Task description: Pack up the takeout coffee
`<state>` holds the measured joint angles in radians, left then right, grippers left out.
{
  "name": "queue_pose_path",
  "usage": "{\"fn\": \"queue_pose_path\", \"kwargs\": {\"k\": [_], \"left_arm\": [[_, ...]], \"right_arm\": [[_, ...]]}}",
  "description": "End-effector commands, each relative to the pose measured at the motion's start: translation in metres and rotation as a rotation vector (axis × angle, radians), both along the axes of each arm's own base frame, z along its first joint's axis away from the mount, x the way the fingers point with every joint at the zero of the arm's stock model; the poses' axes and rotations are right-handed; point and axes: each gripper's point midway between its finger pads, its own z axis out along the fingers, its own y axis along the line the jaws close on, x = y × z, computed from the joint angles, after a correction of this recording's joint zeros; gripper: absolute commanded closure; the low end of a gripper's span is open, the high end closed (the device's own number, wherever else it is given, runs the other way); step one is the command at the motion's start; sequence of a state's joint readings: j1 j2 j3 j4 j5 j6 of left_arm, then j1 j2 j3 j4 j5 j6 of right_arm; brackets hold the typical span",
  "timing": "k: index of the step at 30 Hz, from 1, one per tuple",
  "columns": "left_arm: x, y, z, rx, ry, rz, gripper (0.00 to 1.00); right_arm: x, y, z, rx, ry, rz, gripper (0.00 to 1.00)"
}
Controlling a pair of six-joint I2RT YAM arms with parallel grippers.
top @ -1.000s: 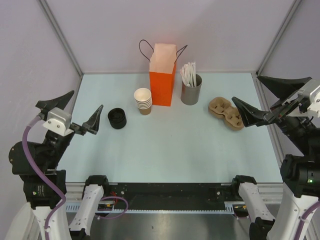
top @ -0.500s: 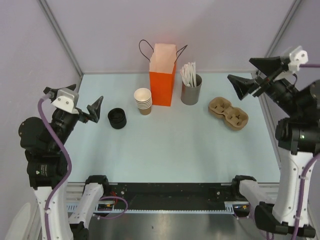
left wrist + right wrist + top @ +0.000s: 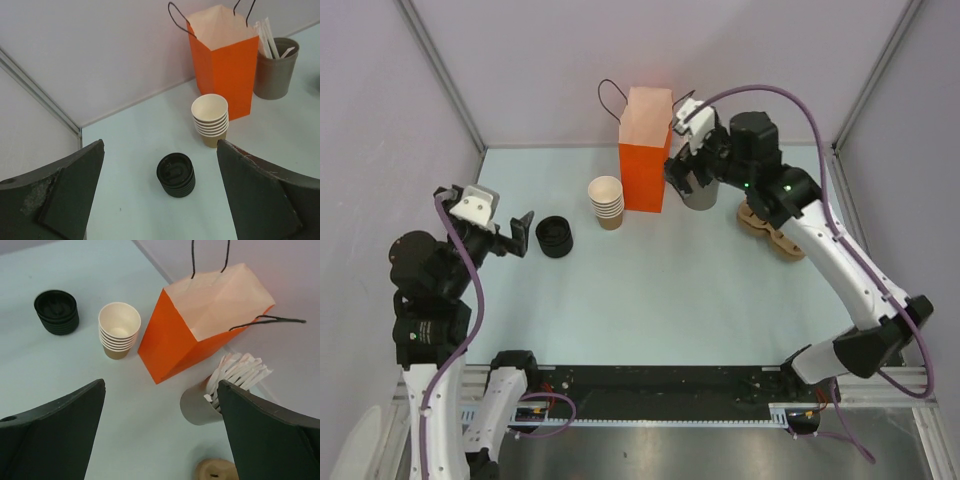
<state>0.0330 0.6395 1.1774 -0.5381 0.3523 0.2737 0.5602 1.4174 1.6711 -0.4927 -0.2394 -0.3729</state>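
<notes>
Shifted since a second ago: both arms, the right far more. Nearest, well left and forward of the orange bag, left gripper, fingers spread wide, holding nothing, facing the stack of black lids. Further in, just beside the bag's left face, stack of tan cups, lidless. Off to the bag's right, cardboard carrier, flat on the table. Swung in from the far right and now high, just right of the bag: right gripper, fingers wide apart, empty, above the grey holder of white stirrers. No telling where the takeout coffee is.
</notes>
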Motion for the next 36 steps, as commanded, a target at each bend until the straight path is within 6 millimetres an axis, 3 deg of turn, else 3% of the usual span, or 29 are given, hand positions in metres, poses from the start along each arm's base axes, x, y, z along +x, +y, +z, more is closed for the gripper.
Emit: {"fn": "queue_pose_path", "kwargs": {"k": [1,5,7,10,11,12,14,15,18,20,21,26,36], "left_arm": [[-0.006,0.01,-0.019,0.044,0.034,0.047,0.01],[-0.015,0.011,-0.038,0.048,0.065,0.055,0.0],[-0.019,0.012,-0.047,0.05,0.072,0.061,0.01],[-0.021,0.013,-0.057,0.04,0.082,0.066,0.0],[-0.021,0.013,-0.059,0.038,0.082,0.066,0.01],[-0.02,0.014,-0.063,0.038,0.09,0.07,0.01],[-0.02,0.014,-0.065,0.032,0.091,0.07,0.01],[-0.019,0.016,-0.068,0.026,0.097,0.078,0.01],[-0.02,0.017,-0.07,0.012,0.095,0.08,0.01],[-0.021,0.013,-0.071,-0.001,0.099,0.057,0.01],[-0.02,0.015,-0.072,-0.005,0.101,0.064,0.01],[-0.016,0.015,-0.073,-0.025,0.114,0.054,0.0],[-0.01,0.022,-0.077,-0.025,0.143,0.083,0.01]], "right_arm": [[0.019,0.007,0.028,-0.123,-0.19,-0.074,0.0],[0.049,0.028,0.015,-0.191,-0.23,-0.076,0.0],[0.061,0.03,0.02,-0.213,-0.27,-0.083,0.0],[0.082,0.039,0.003,-0.262,-0.27,-0.069,0.0],[0.086,0.039,0.006,-0.279,-0.285,-0.062,0.0],[0.095,0.047,-0.009,-0.298,-0.263,-0.035,0.0],[0.101,0.046,-0.01,-0.304,-0.24,0.001,0.0],[0.106,0.054,-0.023,-0.305,-0.211,0.045,0.0],[0.112,0.054,-0.03,-0.31,-0.184,0.095,0.02],[0.116,0.056,-0.053,-0.335,-0.129,0.135,0.03],[0.118,0.056,-0.052,-0.333,-0.135,0.154,0.04],[0.123,0.061,-0.081,-0.352,-0.072,0.229,0.07],[0.146,0.07,-0.107,-0.341,-0.049,0.251,0.12]]}}
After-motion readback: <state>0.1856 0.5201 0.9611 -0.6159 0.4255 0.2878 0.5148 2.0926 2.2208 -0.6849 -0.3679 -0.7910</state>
